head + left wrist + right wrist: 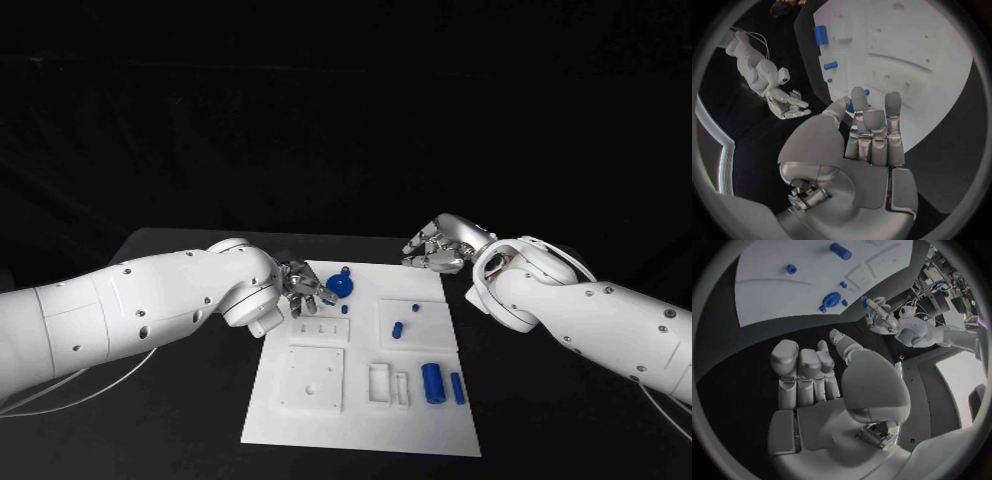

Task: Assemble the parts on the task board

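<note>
While the left hand (302, 290) (fingers partly closed, most likely holding something) hovers, the round blue part (342, 285) lies just beside it

backdrop: black, unlit | furniture: black table (173, 420) | floor: not visible

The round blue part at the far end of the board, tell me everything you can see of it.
The round blue part is a glossy, plastic-looking disc with a small knob or stub on it. It sits near the far edge of the white task board. The left robot hand is right beside it with fingers reaching toward it; whether they touch it cannot be told. In the right wrist view it shows a lobed, gear-like outline with a hole or recess in its middle.
</note>
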